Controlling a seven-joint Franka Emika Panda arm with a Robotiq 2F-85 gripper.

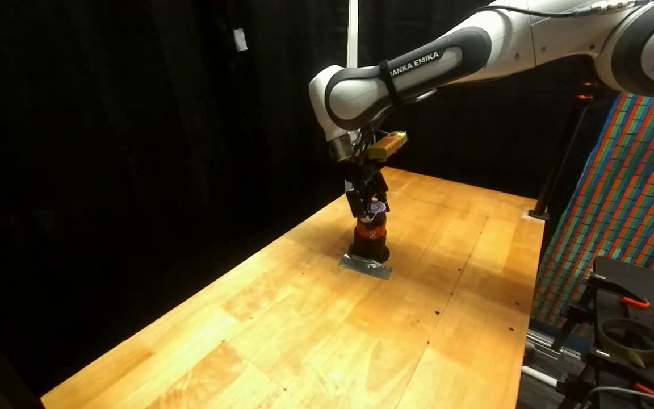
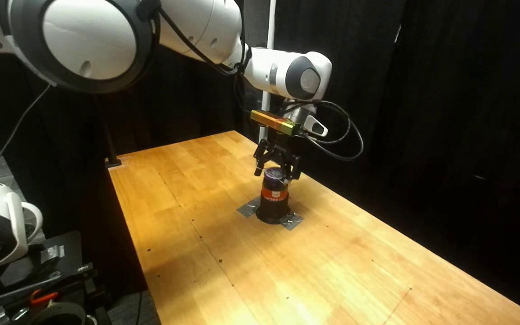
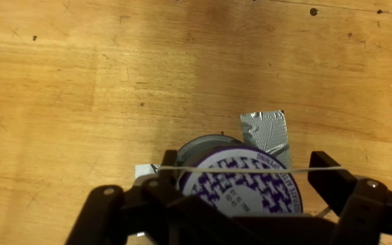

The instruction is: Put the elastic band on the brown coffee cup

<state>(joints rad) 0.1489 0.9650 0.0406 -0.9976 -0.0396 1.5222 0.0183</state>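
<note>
The brown coffee cup, dark with an orange-red stripe, stands upright in both exterior views (image 1: 371, 232) (image 2: 274, 195). Its white and purple patterned top shows in the wrist view (image 3: 247, 183). My gripper (image 1: 372, 210) (image 2: 277, 174) (image 3: 244, 164) is open, its fingers on either side of the cup's top. The pale elastic band (image 3: 237, 169) is stretched between the two fingers, one strand crossing over the top. A strand curves down at the top's left edge, and another bit shows by the right finger. Whether any of it is around the cup cannot be told.
The cup rests on a wider black base (image 2: 271, 213) fixed to the wooden table (image 1: 304, 346) with silver tape (image 1: 365, 267) (image 3: 265, 131). A thin pole (image 1: 560, 153) stands at a table corner. A dark cart with a tape roll (image 1: 632, 341) is beside the table.
</note>
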